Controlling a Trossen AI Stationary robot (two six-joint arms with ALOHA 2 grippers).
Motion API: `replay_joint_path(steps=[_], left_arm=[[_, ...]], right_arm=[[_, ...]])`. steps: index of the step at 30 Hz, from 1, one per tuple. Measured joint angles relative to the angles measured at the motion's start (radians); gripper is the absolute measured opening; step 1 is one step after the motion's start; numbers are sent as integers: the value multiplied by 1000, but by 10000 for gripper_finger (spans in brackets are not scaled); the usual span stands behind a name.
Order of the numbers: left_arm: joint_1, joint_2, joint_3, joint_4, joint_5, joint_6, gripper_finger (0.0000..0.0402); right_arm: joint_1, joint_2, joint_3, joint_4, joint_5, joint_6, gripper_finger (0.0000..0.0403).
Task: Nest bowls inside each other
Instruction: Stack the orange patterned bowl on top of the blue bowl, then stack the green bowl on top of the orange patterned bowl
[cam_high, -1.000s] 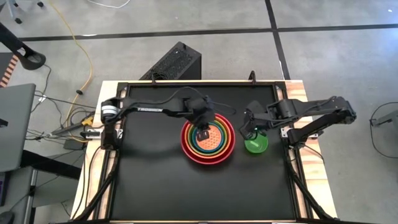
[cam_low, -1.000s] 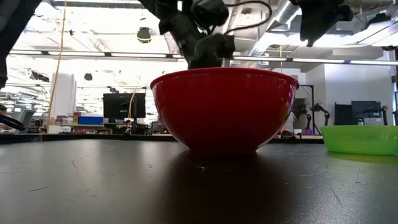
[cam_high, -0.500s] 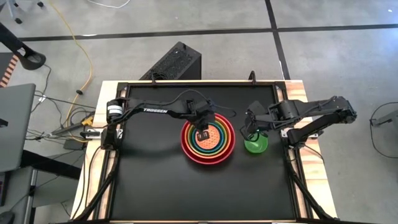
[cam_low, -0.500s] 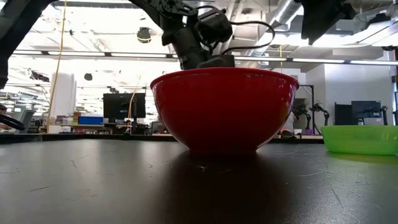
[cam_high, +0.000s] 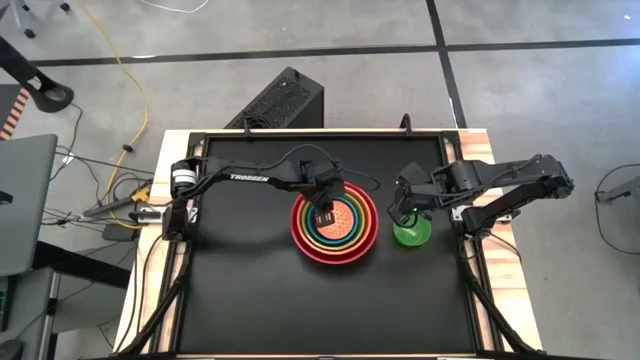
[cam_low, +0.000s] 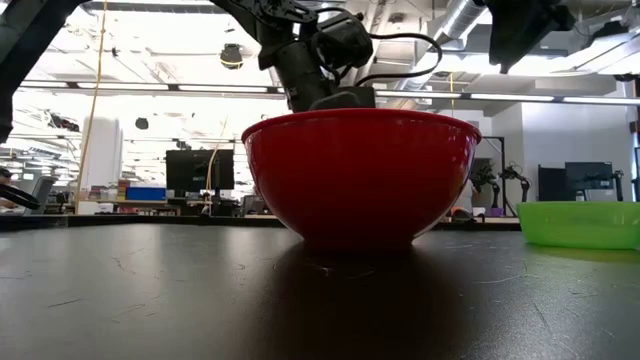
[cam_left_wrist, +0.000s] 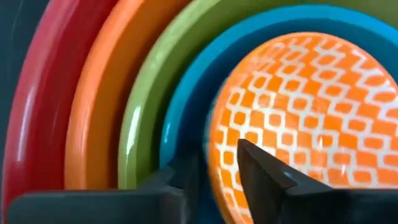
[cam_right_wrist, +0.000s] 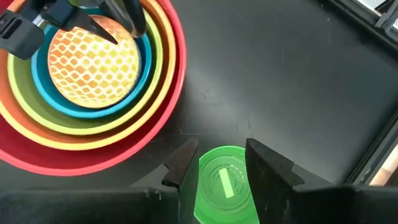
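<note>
Five bowls sit nested at the table's middle: red (cam_high: 296, 228), orange, lime green, blue (cam_left_wrist: 186, 87) and, innermost, the dotted yellow bowl (cam_right_wrist: 93, 59). My left gripper (cam_left_wrist: 214, 155) reaches down into the stack, open. One finger is inside the dotted bowl and the other is outside, over the blue one. The small bright green bowl (cam_right_wrist: 224, 186) rests on its base on the table, right of the stack. My right gripper (cam_right_wrist: 221, 146) hangs open above it, clear of it, as the low view shows (cam_low: 525, 35). My left gripper's fingers (cam_left_wrist: 261, 171) stand astride the dotted bowl's rim (cam_left_wrist: 217, 134) on the side toward the table's left, slanting down from above. Whether either finger touches the rim, I cannot tell. The dotted bowl sits inside the blue bowl.
The black tabletop (cam_high: 250, 290) lies bare toward the near edge and the left. A black box (cam_high: 285, 100) stands on the floor beyond the far edge. Metal frame rails run along the table's left and right sides.
My left gripper has sunk a little deeper into the nested bowls and tipped slightly. The stack and the small green bowl have stayed where they were.
</note>
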Motion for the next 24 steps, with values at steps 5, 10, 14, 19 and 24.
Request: replay_joint_path(steps=[5, 10, 14, 19, 24], left_arm=[[13, -8, 73, -94, 1, 2, 126], [13, -9, 202, -259, -2, 70, 135], [17, -31, 286, -377, 9, 110, 135], [35, -189, 230, -336, 26, 128, 135], [80, -437, -2, -109, 26, 115, 135]], right_arm=[[-17, 0, 0, -50, -49, 7, 146], [-69, -26, -87, -71, -155, 24, 146], [-120, -78, -235, -13, -262, 18, 146], [-159, -136, -387, 57, -358, 24, 159], [-206, -159, -471, 64, -375, -9, 198]])
